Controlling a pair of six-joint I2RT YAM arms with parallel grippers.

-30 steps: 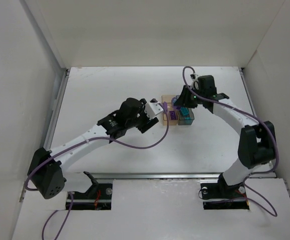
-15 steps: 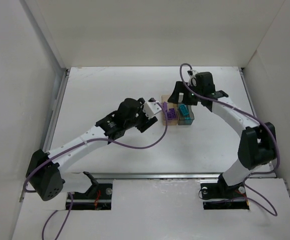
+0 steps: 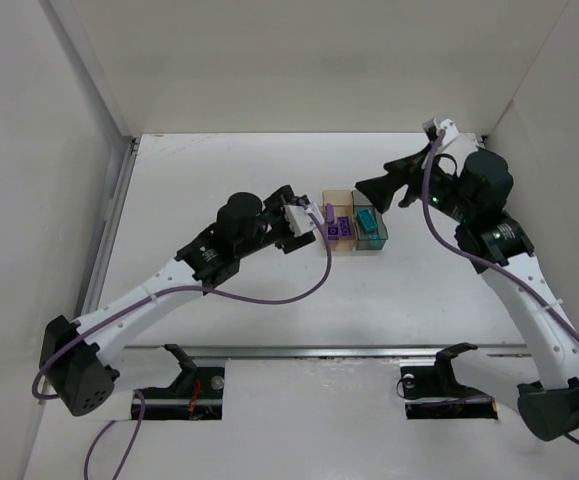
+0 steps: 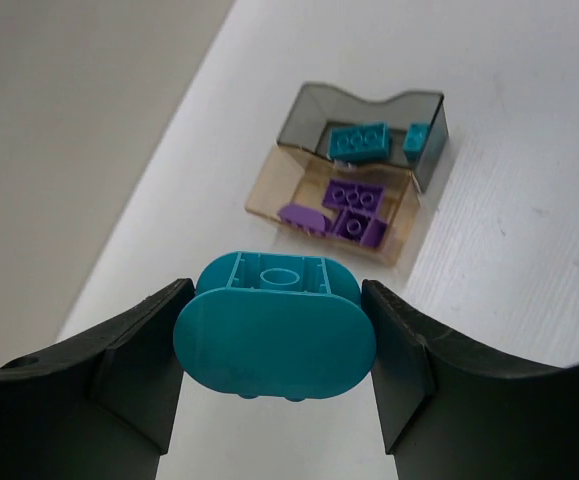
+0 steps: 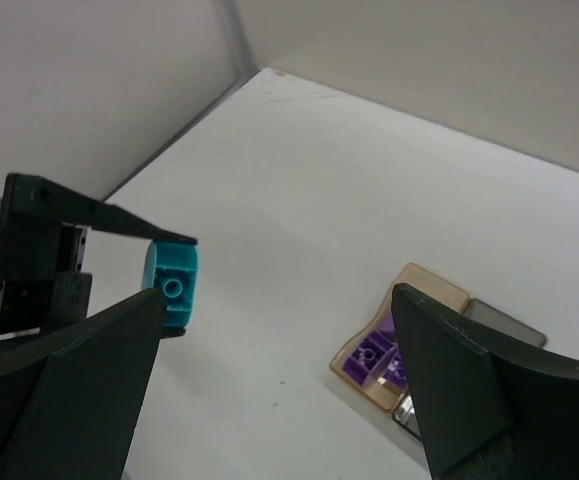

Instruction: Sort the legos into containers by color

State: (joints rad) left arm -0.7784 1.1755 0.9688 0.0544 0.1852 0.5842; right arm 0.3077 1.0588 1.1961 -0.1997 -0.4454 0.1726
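Observation:
My left gripper (image 4: 276, 296) is shut on a teal rounded lego (image 4: 269, 342), held in the air left of the containers. The amber bin (image 4: 272, 186) holds purple legos (image 4: 355, 206). Touching it, the smoky grey bin (image 4: 430, 160) holds teal legos (image 4: 359, 141). From above, the left gripper (image 3: 307, 221) hovers just left of the amber bin (image 3: 335, 246), with the grey bin (image 3: 373, 243) on that bin's right. My right gripper (image 3: 369, 189) hangs open and empty, raised above the bins. In the right wrist view the held teal lego (image 5: 172, 285) shows between the open fingers (image 5: 69, 390).
White walls enclose the table on the left, back and right. A purple cable (image 3: 299, 285) droops from the left arm over the table in front of the bins. Both bins stand together at the table's middle right.
The right gripper opened over the amber bin, then rose and drew back to the right. The left arm rose slightly, still holding the teal lego.

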